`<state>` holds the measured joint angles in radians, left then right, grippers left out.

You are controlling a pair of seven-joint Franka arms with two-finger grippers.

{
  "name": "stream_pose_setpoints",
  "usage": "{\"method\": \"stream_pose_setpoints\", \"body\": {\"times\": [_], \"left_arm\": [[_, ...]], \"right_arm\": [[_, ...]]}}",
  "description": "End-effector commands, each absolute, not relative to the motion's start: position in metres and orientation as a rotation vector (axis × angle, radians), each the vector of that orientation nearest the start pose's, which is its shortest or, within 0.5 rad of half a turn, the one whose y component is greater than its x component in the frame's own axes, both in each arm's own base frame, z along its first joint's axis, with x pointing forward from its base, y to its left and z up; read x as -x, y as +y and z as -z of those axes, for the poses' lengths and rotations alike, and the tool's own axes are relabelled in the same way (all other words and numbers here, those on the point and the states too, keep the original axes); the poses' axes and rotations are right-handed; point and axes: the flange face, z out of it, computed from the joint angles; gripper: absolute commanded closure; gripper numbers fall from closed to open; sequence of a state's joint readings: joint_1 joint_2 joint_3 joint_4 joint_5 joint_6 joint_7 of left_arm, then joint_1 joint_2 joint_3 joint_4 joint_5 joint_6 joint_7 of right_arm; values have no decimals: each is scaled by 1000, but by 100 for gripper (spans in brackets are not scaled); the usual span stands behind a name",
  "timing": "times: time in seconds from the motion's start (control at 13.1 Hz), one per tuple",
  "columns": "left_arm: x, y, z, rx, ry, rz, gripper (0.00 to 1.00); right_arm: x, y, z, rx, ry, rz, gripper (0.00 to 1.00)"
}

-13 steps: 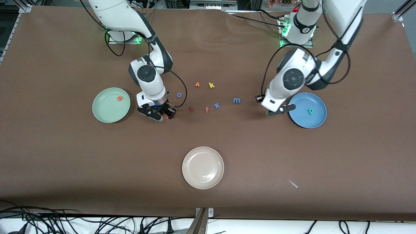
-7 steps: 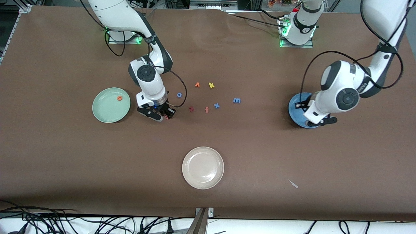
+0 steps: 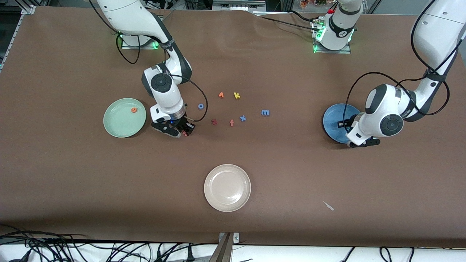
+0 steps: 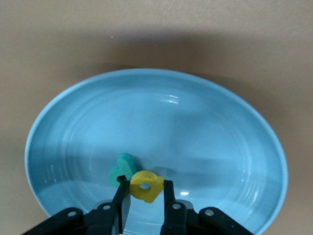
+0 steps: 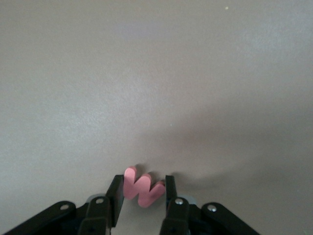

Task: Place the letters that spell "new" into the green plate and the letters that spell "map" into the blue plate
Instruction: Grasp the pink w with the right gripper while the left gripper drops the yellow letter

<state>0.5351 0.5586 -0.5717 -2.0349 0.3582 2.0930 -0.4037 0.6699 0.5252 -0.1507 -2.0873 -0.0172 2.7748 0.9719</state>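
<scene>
moved: my left arm has swung from the table beside the blue plate [image 3: 336, 122] to over that plate, near its middle; my right arm has shifted only slightly and lifted a touch.
left gripper [image 4: 143, 196]: clenched on the yellow a [image 4: 145, 185], hanging low over the blue plate's floor.
teal p [image 4: 122, 169]: lying in the blue plate, just beside the held a; in the front view the arm now hides it, where a second ago i could see it plainly.
right gripper [image 5: 143, 193]: grasping the pinkish-red w [image 5: 142, 188] between both fingers, over bare table near the green plate [image 3: 118, 123]; the fingers have come in on it since a second ago.
green plate: unmoved, at the right arm's end of the table.
orange e [image 3: 134, 110]: inside the green plate, same spot as before.
blue m [image 3: 265, 112]: unmoved on the table, between the two arms.
green n: i cannot find it in any view.
other letters: blue o [image 3: 200, 106], orange letter [image 3: 221, 95], yellow k [image 3: 237, 95], dark red z [image 3: 214, 122], salmon f [image 3: 231, 123] and blue x [image 3: 242, 118] all lie where they lay.
cream-white plate [image 3: 227, 187]: unchanged, nearest the front camera.
</scene>
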Motion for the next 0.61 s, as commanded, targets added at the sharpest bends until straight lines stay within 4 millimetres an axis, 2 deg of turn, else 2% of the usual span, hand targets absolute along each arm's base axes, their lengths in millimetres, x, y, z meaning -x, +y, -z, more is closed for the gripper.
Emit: {"method": "stream_pose_setpoints", "body": {"times": [0.0,0.08,0.15,0.23,0.38,0.53], "left_arm": [[-556,-14,-191,3027,-173,-545,74],[-556,-15,-191,3026,-168,-545,70],[-556,-15,-191,3027,-168,-547,39],[-556,-16,-191,3024,-168,-549,0],[-562,-20,-206,3025,-162,-516,0],[-568,-49,-232,3030,-131,-486,0]], "right_arm": [[-522,298,-203,3007,599,298,78],[-522,298,-205,3010,601,292,78],[-522,298,-210,3016,588,287,78],[-523,294,-217,3031,568,278,78],[-523,288,-234,3078,510,230,78],[-526,277,-249,3109,465,205,78]]}}
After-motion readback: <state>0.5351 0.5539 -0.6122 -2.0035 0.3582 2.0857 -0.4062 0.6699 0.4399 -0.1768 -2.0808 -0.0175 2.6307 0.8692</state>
